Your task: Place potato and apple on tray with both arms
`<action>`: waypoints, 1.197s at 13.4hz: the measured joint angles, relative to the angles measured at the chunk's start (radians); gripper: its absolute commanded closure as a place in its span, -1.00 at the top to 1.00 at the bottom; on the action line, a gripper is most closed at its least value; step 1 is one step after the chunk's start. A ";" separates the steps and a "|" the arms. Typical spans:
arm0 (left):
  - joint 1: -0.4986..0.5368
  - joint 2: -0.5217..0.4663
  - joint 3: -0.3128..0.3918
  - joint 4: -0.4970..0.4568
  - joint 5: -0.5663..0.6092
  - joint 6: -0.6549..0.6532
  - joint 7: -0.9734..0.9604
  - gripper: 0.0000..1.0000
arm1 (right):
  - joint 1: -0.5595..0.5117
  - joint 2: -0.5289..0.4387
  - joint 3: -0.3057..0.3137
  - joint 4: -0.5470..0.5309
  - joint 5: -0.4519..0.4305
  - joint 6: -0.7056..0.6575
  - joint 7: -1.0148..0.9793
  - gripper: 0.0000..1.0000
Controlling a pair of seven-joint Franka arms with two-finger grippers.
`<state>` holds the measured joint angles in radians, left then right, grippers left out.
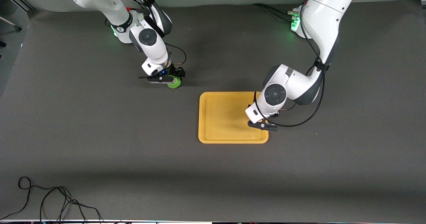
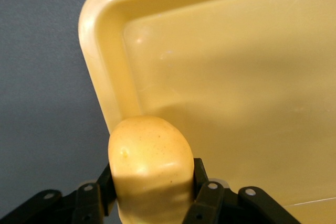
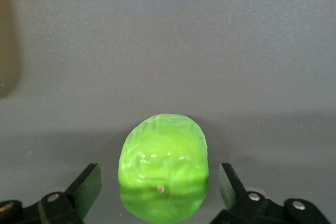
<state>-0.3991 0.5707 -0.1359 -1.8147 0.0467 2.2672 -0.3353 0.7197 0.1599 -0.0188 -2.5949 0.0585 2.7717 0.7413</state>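
Observation:
The yellow-orange tray (image 1: 226, 117) lies on the dark table near the left arm's end. My left gripper (image 1: 262, 121) is over the tray's edge toward the left arm's end. In the left wrist view it (image 2: 152, 176) is shut on the potato (image 2: 149, 161), which hangs over a rounded corner of the tray (image 2: 236, 77). The potato is hidden in the front view. The green apple (image 1: 174, 83) sits on the table toward the right arm's end, farther from the front camera than the tray. My right gripper (image 1: 172, 77) is low around it, open, with a gap on each side of the apple (image 3: 164, 166).
Loose black cables (image 1: 50, 200) lie at the table's edge nearest the front camera, toward the right arm's end. The table is covered by a dark grey mat (image 1: 100, 134).

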 measured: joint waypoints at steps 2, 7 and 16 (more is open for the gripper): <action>0.000 0.007 -0.001 0.007 0.000 0.000 0.000 0.46 | 0.000 0.018 -0.001 0.000 0.000 0.016 0.000 0.22; 0.002 0.007 0.002 0.017 0.000 -0.001 -0.001 0.78 | 0.000 0.002 -0.029 0.023 -0.001 -0.013 -0.003 0.21; 0.167 -0.210 0.018 0.169 -0.025 -0.424 0.058 0.99 | -0.002 -0.205 -0.144 0.466 -0.021 -0.791 -0.059 0.21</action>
<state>-0.2320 0.3609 -0.1178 -1.6457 0.0218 1.8427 -0.2777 0.7179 -0.0447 -0.1631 -2.1293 0.0372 1.9804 0.6828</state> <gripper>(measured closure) 0.004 0.339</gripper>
